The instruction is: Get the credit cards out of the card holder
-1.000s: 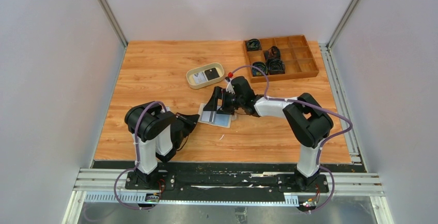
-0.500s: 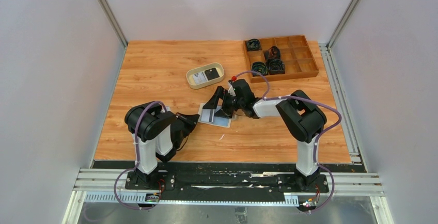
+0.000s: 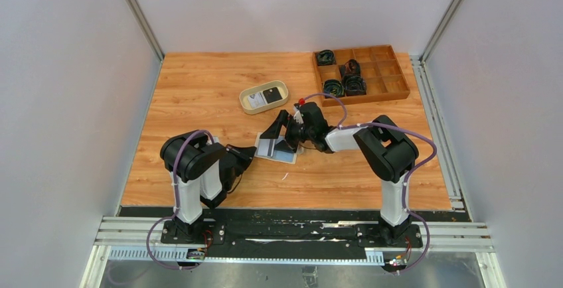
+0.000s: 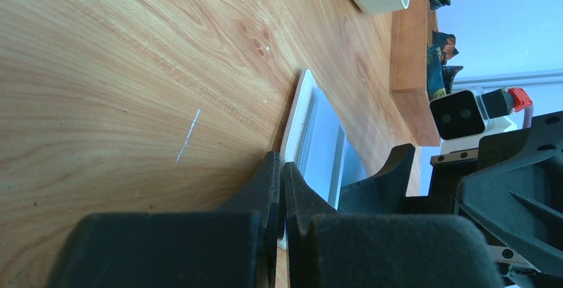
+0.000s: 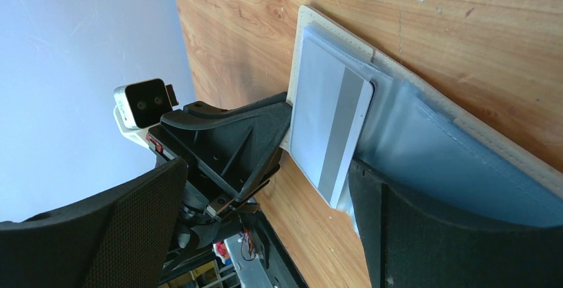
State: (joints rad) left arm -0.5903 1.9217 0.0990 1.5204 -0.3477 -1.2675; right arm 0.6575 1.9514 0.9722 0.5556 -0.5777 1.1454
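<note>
- Found near the middle of the light wooden table: the small cream-beige bifold card holder, spread open and flat with its pale blue-grey lining facing up.
- Lying on the lining at the holder's left half: a light grey credit card with a darker stripe. Not possible to tell whether any of it sits under a pocket.
- Left gripper: fingers pressed together with the holder's outer edge between them. Judged to be holding the holder in place by that edge.
- Right gripper: jaws spread wide and empty, straddling the striped card. One finger low over the lining just beside the card, the other off the holder on the card's far side.
- Resting in the oval beige tray, well apart from the holder: a black card and a white card. Judged as cards already taken out.
- Step in hand: removal of the striped card. Approach made, grasp not yet taken.
- Next move calls for bringing the wide jaws onto the card's long edges, or sliding it clear of the holder first, given how thin and flat it lies. Grip on the holder's edge needed throughout, otherwise a risk of dragging the holder along.
</note>
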